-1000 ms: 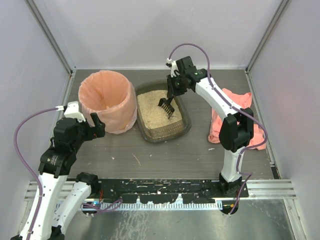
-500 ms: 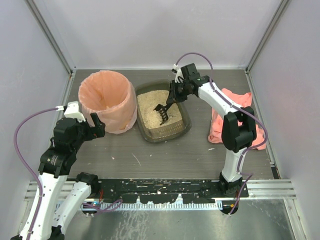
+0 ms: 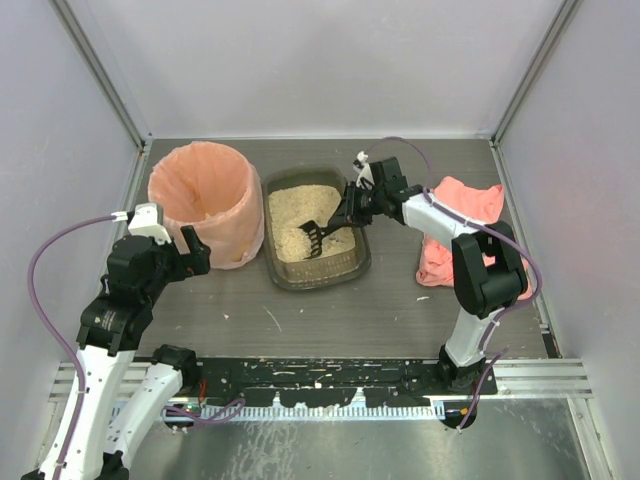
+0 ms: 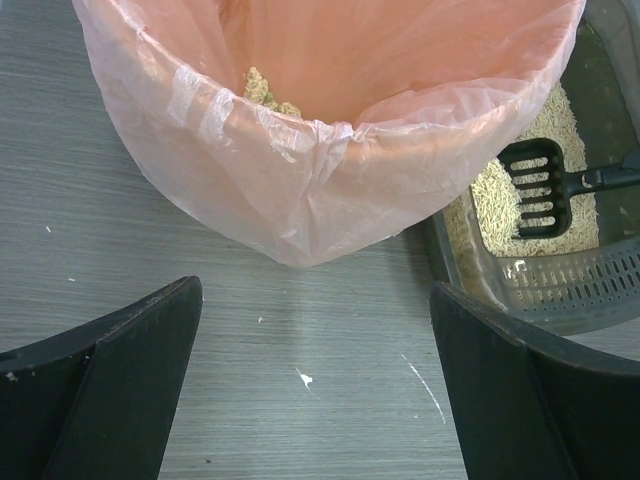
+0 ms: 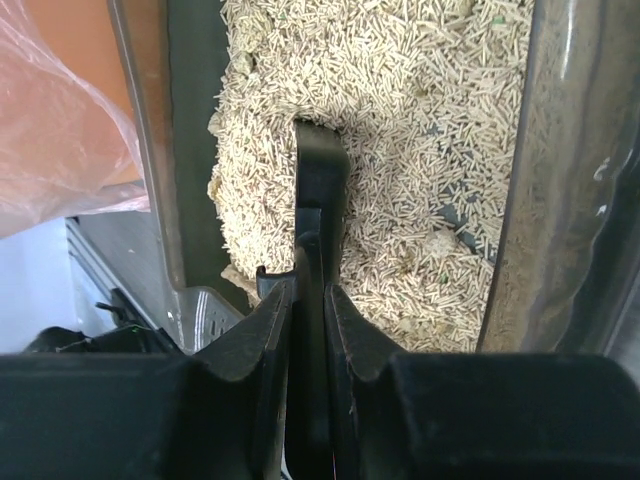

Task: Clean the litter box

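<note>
The litter box [image 3: 318, 279] is a dark olive tray of beige pellet litter [image 3: 291, 212] at the table's middle. My right gripper [image 3: 353, 211] hangs over its right rim, shut on the handle of a black slotted scoop [image 3: 312, 236] whose head lies in the litter near the front. In the right wrist view the scoop [image 5: 320, 175] runs edge-on from my gripper [image 5: 308, 300] into the pellets, between the box walls [image 5: 192, 150]. My left gripper [image 3: 190, 250] stands open in front of the bin, with bare table between its fingers [image 4: 130, 370]. The left wrist view shows the scoop [image 4: 537, 187] and box [image 4: 560, 292].
A round bin [image 3: 205, 200] lined with a peach-pink bag stands against the box's left side, with some litter at its bottom [image 4: 265, 92]. A pink cloth [image 3: 462, 228] lies crumpled at the right. Small white specks [image 4: 303, 378] dot the grey table. Walls enclose three sides.
My right arm has lowered and swept the scoop leftward and toward the box's front through the litter. The litter box and the bin have both shifted slightly left. The left arm has not moved.
</note>
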Controlling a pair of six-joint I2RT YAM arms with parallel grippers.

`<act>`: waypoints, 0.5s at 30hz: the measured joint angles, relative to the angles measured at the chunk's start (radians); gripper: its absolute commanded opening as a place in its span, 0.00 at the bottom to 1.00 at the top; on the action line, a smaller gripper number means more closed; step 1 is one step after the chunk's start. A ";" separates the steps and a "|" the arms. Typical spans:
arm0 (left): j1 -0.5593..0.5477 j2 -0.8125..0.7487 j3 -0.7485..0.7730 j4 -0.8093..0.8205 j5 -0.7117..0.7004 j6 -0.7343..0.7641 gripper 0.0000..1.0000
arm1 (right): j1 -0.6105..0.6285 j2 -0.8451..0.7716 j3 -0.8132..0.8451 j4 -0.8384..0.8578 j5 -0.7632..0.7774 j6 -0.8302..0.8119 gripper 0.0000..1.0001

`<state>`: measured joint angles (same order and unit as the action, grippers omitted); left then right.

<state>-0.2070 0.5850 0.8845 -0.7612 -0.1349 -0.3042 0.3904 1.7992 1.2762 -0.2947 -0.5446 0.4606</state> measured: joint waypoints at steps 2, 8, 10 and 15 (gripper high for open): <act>0.000 0.000 0.000 0.000 0.000 0.000 0.98 | -0.002 -0.024 -0.059 0.066 -0.008 0.045 0.01; 0.000 0.000 0.000 0.000 0.000 0.000 0.98 | -0.002 -0.054 -0.170 0.207 -0.018 0.148 0.01; 0.000 0.000 0.000 0.000 0.000 0.000 0.98 | 0.000 -0.054 -0.187 0.237 -0.022 0.170 0.01; 0.000 0.000 0.000 0.000 0.000 0.000 0.98 | 0.008 -0.054 -0.215 0.292 -0.026 0.208 0.01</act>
<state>-0.2070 0.5850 0.8845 -0.7612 -0.1345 -0.3042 0.3981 1.7451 1.0615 -0.0029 -0.5705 0.6685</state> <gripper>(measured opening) 0.982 0.231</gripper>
